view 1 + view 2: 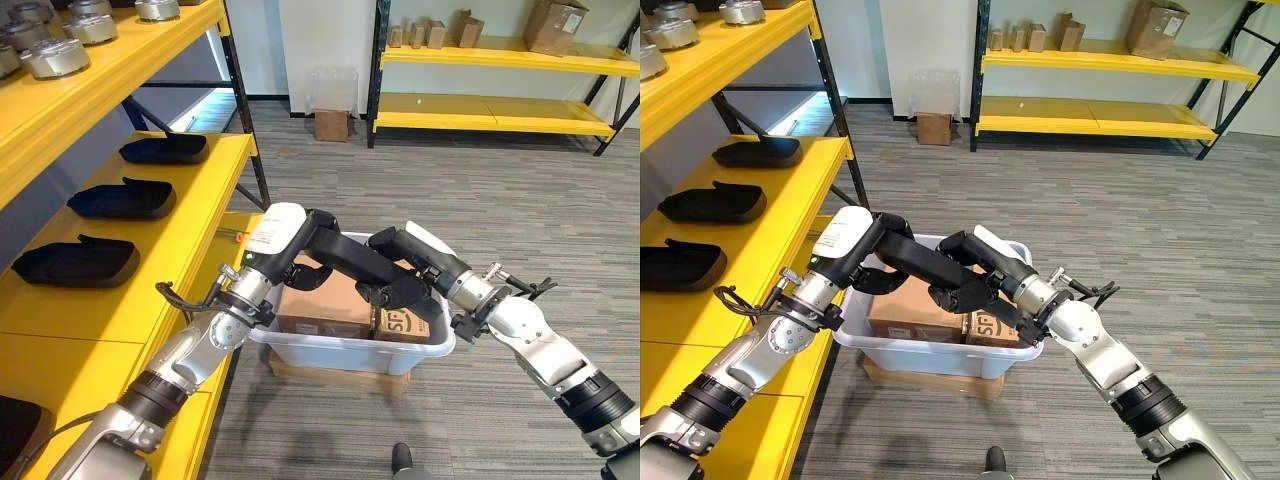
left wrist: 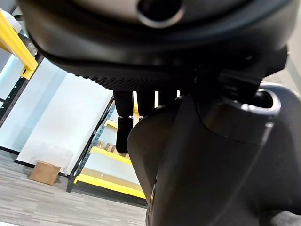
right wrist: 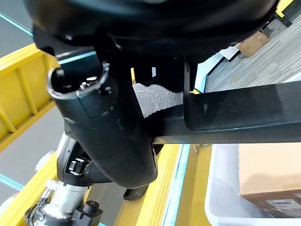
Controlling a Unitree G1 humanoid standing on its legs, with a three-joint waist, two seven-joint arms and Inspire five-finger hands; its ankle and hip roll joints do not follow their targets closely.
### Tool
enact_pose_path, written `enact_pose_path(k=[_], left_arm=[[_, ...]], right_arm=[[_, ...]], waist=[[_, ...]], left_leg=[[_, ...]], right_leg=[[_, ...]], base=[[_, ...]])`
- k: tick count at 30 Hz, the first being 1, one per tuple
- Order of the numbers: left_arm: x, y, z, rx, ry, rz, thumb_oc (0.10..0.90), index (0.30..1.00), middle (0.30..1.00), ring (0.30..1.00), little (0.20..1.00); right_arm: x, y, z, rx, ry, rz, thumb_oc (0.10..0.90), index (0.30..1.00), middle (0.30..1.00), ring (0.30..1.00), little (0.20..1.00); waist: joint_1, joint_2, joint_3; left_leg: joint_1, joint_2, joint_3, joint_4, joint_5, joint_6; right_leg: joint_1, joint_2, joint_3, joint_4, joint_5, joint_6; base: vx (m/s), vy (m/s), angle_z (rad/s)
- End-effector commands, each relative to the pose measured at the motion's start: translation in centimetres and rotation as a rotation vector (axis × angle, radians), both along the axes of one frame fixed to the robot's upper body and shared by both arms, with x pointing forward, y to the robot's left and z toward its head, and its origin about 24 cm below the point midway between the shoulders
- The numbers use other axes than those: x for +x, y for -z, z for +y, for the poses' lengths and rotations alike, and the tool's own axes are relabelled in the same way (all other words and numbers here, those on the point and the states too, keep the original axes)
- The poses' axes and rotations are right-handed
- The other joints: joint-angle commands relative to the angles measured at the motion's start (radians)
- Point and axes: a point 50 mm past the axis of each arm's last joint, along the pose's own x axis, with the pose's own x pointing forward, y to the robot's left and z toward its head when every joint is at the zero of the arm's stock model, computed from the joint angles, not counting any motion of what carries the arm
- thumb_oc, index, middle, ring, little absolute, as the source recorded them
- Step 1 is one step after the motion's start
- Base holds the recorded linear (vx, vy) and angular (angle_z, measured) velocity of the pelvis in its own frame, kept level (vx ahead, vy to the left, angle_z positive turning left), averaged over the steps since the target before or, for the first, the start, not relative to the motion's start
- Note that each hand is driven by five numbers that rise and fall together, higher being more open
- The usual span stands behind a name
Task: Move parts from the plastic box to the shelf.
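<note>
A yellow metal shelf (image 1: 150, 215) is seen along the frame's left, and a translucent white plastic box (image 1: 340, 352) at lower centre. Above the box, a long black moulded plastic part (image 1: 352, 262) is held at one end, the right hand clenched around it and the left hand (image 1: 300, 232) still closing on the other.

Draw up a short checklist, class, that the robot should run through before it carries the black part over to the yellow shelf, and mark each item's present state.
1. Black part lifted above the plastic box: ok.
2. Left robot hand holding one end of the part: not yet.
3. Right robot hand holding the other end: ok.
4. Part clear of the cardboard boxes inside the plastic box: cannot tell.
5. Free space on the yellow shelf, near the black trays already lying there: ok.
6. Grip firm enough for the carry: cannot tell.
</note>
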Motion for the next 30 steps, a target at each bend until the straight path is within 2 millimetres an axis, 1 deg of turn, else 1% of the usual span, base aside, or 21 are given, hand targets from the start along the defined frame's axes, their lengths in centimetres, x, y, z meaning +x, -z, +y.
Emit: enact_pose_path(k=[1, 9, 16, 17, 18, 23, 29, 30], left_arm=[[1.4, -4.6, -3.2, -0.049, 0.138, -0.169, 0.4, 0.3, 0.3, 0.3, 0.3], [1.5, -4.3, -3.1, -0.046, 0.132, -0.161, 0.4, 0.3, 0.3, 0.3, 0.3], [1.4, -4.0, -2.6, -0.048, 0.118, -0.15, 0.4, 0.3, 0.3, 0.3, 0.3], [1.4, -4.0, -2.5, -0.048, 0.115, -0.149, 0.4, 0.3, 0.3, 0.3, 0.3], [1.4, -3.9, -2.4, -0.048, 0.111, -0.144, 0.4, 0.3, 0.3, 0.3, 0.3], [1.3, -3.4, -1.8, -0.042, 0.093, -0.128, 0.4, 0.3, 0.3, 0.3, 0.3], [1.3, -2.4, 0.1, -0.009, 0.024, -0.092, 0.4, 0.3, 0.3, 0.3, 0.3], [1.2, -2.4, 0.1, -0.009, 0.024, -0.092, 0.4, 0.3, 0.3, 0.3, 0.3]], right_arm=[[-0.6, -7.7, 4.9, 0.198, -0.251, -0.311, 0.4, 0.3, 0.3, 0.3, 0.3], [-0.6, -7.5, 5.0, 0.192, -0.246, -0.308, 0.4, 0.3, 0.3, 0.3, 0.3], [-0.6, -7.3, 4.6, 0.185, -0.228, -0.307, 0.4, 0.3, 0.3, 0.3, 0.3], [-0.6, -7.3, 4.6, 0.186, -0.228, -0.304, 0.614, 0.599, 0.599, 0.599, 0.599], [-0.6, -7.3, 4.6, 0.191, -0.226, -0.303, 0.9, 1.0, 1.0, 1.0, 1.0], [-0.6, -7.4, 4.5, 0.201, -0.229, -0.303, 0.9, 1.0, 1.0, 1.0, 1.0], [-0.9, -7.5, 3.6, 0.225, -0.201, -0.312, 0.9, 1.0, 1.0, 1.0, 1.0], [-0.9, -7.5, 3.6, 0.226, -0.201, -0.312, 0.9, 1.0, 1.0, 1.0, 1.0]], waist=[[0.0, -0.01, -0.104], [0.0, -0.01, -0.106], [0.001, -0.009, -0.11], [0.001, -0.01, -0.111], [0.001, -0.01, -0.111], [0.001, -0.008, -0.111], [0.002, -0.004, -0.11], [0.002, -0.004, -0.111]], left_leg=[[0.071, 0.055, -0.007, -0.008, -0.072, -0.018], [0.073, 0.054, -0.008, -0.008, -0.074, -0.017], [0.079, 0.053, -0.006, -0.008, -0.077, -0.015], [0.079, 0.053, -0.005, -0.008, -0.077, -0.016], [0.078, 0.053, -0.004, -0.008, -0.077, -0.016], [0.078, 0.053, -0.004, -0.008, -0.076, -0.016], [0.079, 0.048, -0.001, -0.008, -0.079, -0.014], [0.079, 0.048, -0.001, -0.008, -0.079, -0.014]], right_leg=[[-0.006, -0.055, 0.063, 0.074, -0.084, 0.07], [-0.005, -0.054, 0.064, 0.074, -0.085, 0.07], [0.001, -0.055, 0.063, 0.072, -0.085, 0.071], [0.0, -0.055, 0.064, 0.072, -0.085, 0.071], [0.0, -0.055, 0.064, 0.071, -0.085, 0.071], [-0.003, -0.057, 0.065, 0.073, -0.085, 0.071], [-0.006, -0.059, 0.07, 0.074, -0.084, 0.071], [-0.006, -0.059, 0.07, 0.074, -0.084, 0.071]], base=[[0.0, 0.0, 0.0], [0.0, 0.0, 0.0], [0.0, 0.0, 0.0], [0.0, 0.0, 0.0], [0.0, 0.0, 0.0], [0.0, 0.0, 0.0], [0.0, 0.0, 0.0], [0.0, 0.0, 0.0]])
